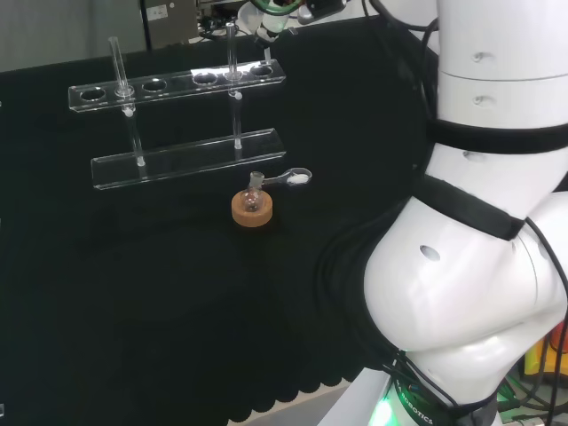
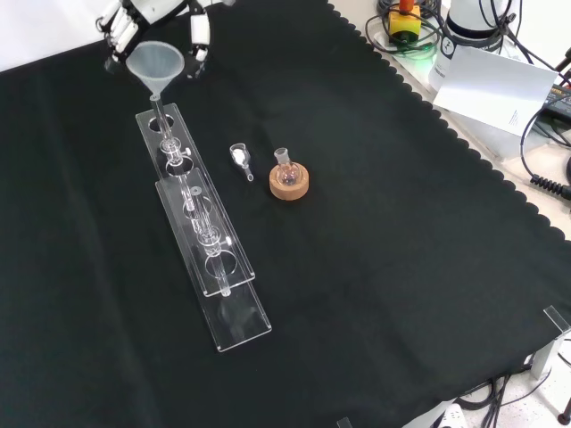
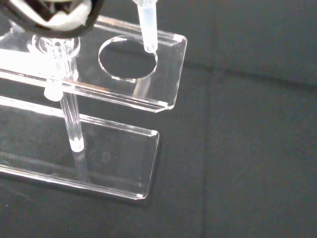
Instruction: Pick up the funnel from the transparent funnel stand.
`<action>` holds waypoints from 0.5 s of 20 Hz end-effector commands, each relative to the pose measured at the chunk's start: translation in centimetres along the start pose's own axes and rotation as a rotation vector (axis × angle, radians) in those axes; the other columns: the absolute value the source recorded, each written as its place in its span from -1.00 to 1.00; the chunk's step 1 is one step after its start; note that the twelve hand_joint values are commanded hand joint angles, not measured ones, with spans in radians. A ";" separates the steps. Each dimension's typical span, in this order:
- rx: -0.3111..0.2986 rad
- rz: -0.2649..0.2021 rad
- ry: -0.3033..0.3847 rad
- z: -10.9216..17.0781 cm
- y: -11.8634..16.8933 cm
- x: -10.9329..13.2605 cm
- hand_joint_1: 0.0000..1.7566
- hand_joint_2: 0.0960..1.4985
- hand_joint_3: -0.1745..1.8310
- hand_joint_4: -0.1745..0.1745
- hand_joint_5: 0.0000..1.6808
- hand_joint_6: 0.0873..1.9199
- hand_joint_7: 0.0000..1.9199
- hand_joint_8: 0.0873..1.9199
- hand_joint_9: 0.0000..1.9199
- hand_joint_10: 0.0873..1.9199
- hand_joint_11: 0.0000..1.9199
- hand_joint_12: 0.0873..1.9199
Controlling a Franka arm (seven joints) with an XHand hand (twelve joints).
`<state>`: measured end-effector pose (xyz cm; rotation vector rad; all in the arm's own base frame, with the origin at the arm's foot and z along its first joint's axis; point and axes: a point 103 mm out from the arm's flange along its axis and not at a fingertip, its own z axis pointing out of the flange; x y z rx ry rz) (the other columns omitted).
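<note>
My hand sits at the top left corner of the front view, and my fingers are curled around the rim of the clear funnel, grasping it from behind and on both sides. The funnel hangs upright with its wide mouth just under my fingers and its narrow stem pointing down toward the far end of the transparent funnel stand. In the wrist view the tip of the stem hovers above the end hole of the stand's upper plate, clear of the plate and over the hole's rim. The stand is a long two-level rack of clear plastic lying on the black cloth of the counter, its upper plate pierced by a row of round holes and holding thin clear tubes. To the right of the stand in the front view lie a small clear scoop with something white in it and, just beside that, a small round flask sitting upright in a cork ring.
</note>
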<state>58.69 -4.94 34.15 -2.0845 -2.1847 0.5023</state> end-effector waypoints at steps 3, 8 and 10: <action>-0.052 0.045 0.007 -1.9 -5.3 -0.1 -0.11 -0.18 -0.26 -0.23 -0.38 -0.88 -0.55 -0.17 -0.41 -0.42 -0.68 0.35; -0.034 0.055 0.020 -1.9 -7.7 -0.1 -0.12 -0.18 -0.26 -0.22 -0.41 -0.80 -0.53 -0.18 -0.40 -0.44 -0.68 0.35; -0.051 0.058 0.012 -1.9 -8.3 0.0 -0.12 -0.18 -0.26 -0.22 -0.44 -0.73 -0.53 -0.18 -0.39 -0.44 -0.68 0.35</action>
